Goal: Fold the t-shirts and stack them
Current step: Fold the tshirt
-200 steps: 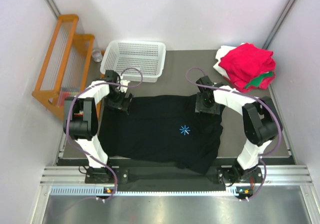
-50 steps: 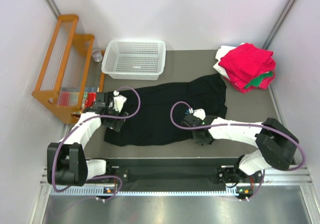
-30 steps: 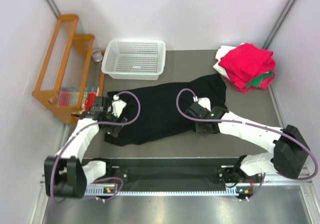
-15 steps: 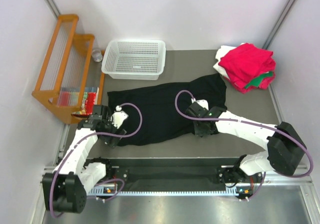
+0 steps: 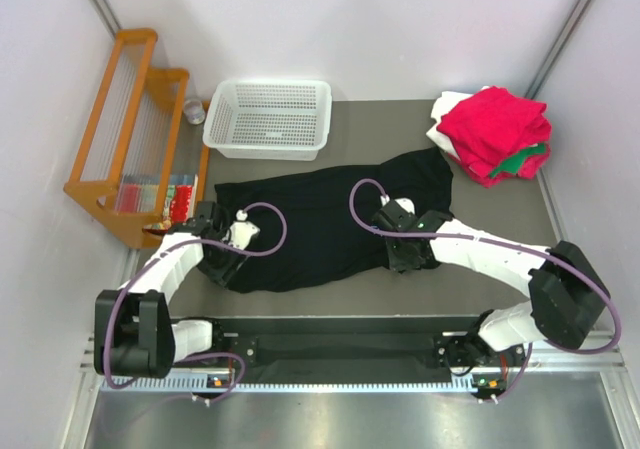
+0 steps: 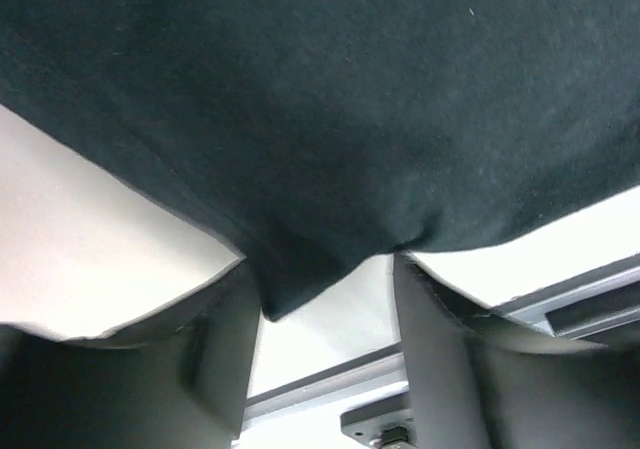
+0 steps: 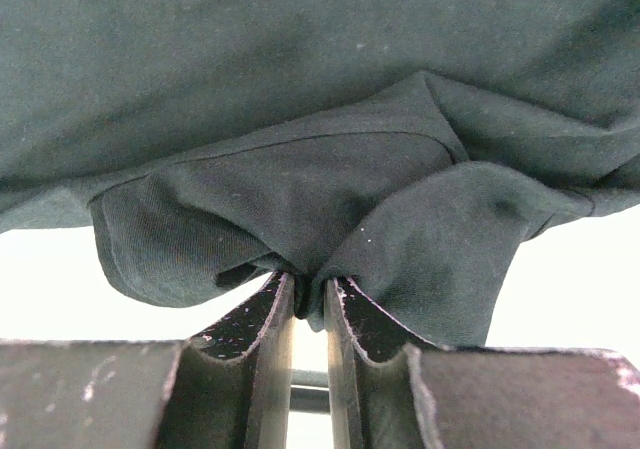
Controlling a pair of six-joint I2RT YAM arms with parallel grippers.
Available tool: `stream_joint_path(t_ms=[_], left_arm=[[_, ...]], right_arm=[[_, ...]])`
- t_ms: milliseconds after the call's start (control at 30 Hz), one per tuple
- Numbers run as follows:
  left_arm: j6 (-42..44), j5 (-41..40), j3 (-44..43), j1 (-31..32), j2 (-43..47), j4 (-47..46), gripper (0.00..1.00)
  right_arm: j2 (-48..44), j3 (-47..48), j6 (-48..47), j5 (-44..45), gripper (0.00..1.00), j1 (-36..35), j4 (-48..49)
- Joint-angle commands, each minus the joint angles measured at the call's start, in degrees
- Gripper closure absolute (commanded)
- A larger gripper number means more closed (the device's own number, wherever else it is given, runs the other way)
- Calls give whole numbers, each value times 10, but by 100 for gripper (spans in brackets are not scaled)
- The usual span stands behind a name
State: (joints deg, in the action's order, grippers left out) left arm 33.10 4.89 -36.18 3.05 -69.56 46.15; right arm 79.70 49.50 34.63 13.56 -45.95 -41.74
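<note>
Bare worktop [image 5: 500, 214] is left to the right of the black shirt [image 5: 310, 219], and between the basket [image 5: 268, 119] and the shirt stack [image 5: 495, 134]. The far corners are blocked by those two. The left edge is hemmed in by the rack [image 5: 130, 119].

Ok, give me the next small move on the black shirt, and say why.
Probably close the left gripper: its jaws stand open around a corner of the black shirt, while the right gripper is shut on a bunched fold. With both ends held, the shirt could then be folded over.
</note>
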Motion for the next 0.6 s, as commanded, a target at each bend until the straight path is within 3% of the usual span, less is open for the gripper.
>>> stream_joint_path(t_ms=[0,33,67,233,400,567], left_arm=[[-15,7,-26,-3,-2,-24,55],[-15,7,-26,-2,-1,-26,69],[-15,4,-26,-3,1,-27,76],[-22,-2,-23,-3,10,-37,100],[-17,4,-45,-3,25,-22,100],[-2,33,-113,-3,40,59,100]], right_arm=[[-9,13,-11,5,83,10,8],[-15,12,-11,7,84,12,6],[-17,12,-11,8,84,12,3],[-41,16,-3,16,84,11,-17],[-69,23,3,19,85,12,-47],[-106,20,0,-26,85,10,-91]])
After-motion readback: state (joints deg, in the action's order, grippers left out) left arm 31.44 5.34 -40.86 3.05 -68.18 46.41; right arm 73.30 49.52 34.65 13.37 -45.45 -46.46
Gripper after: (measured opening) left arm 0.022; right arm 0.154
